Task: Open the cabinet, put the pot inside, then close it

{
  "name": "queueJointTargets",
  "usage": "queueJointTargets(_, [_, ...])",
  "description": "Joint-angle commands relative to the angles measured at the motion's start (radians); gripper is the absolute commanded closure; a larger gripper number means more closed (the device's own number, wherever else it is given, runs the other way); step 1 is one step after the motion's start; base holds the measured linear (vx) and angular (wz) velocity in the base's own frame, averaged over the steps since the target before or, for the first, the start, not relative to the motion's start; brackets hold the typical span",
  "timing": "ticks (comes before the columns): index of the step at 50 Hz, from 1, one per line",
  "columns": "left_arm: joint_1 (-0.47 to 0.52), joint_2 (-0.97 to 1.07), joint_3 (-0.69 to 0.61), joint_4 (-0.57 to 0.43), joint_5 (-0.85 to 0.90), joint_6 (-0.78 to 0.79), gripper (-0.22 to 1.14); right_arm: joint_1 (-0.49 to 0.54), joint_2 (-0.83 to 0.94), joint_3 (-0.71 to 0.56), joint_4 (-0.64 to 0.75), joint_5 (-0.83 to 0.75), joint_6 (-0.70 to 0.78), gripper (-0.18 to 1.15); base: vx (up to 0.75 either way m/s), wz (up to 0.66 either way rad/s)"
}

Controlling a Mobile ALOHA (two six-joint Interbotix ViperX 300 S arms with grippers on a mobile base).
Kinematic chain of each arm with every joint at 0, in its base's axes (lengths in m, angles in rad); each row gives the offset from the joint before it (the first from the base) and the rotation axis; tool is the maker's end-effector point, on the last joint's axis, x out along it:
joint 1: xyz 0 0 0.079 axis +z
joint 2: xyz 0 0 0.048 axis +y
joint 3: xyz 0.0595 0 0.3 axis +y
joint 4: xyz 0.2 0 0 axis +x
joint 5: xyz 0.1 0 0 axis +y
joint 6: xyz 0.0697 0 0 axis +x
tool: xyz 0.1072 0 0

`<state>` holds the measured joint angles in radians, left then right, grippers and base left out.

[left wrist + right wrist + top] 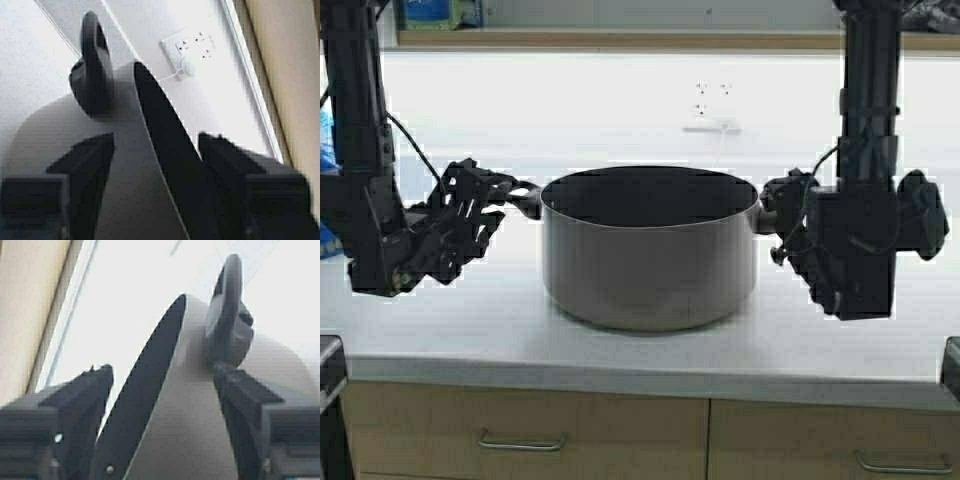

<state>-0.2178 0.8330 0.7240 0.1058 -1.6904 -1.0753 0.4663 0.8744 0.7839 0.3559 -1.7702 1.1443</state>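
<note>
The grey pot (650,260) stands on the white counter (440,330), dark inside, with a black loop handle on each side. My left gripper (525,197) is open at the pot's left handle (92,65). In the left wrist view (156,137) its fingers are both outside the pot's wall (130,190). My right gripper (767,212) is open at the right handle (227,315) and has both fingers outside the pot too in the right wrist view (162,371). Of the cabinet only a wooden shelf edge (620,40) shows, above; its doors are out of view.
Base cabinet drawers with bar pulls (520,440) run below the counter's front edge. A wall socket with a plug (712,105) is on the white wall behind the pot. A blue box (430,12) stands above the shelf edge at the top left.
</note>
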Motion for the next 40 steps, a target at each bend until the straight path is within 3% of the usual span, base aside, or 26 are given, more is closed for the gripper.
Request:
queueJointTargets(1, [0.002,0.003,-0.1,0.002,0.052,-0.012,0.03,-0.035,0.02,-0.075,0.005,-0.008,0.023,0.03,0.04,0.0])
queueJointTargets(16, [0.018,0.087,-0.307,-0.008,0.206,-0.046,0.04,-0.094,0.124,-0.261,0.0,-0.005,0.038,0.03,0.01,-0.01])
queueJointTargets(40, [0.021,0.158,-0.367,-0.117,0.207,-0.044,0.04,-0.106,0.178,-0.337,-0.038,0.005,0.087,0.03,0.01,0.0])
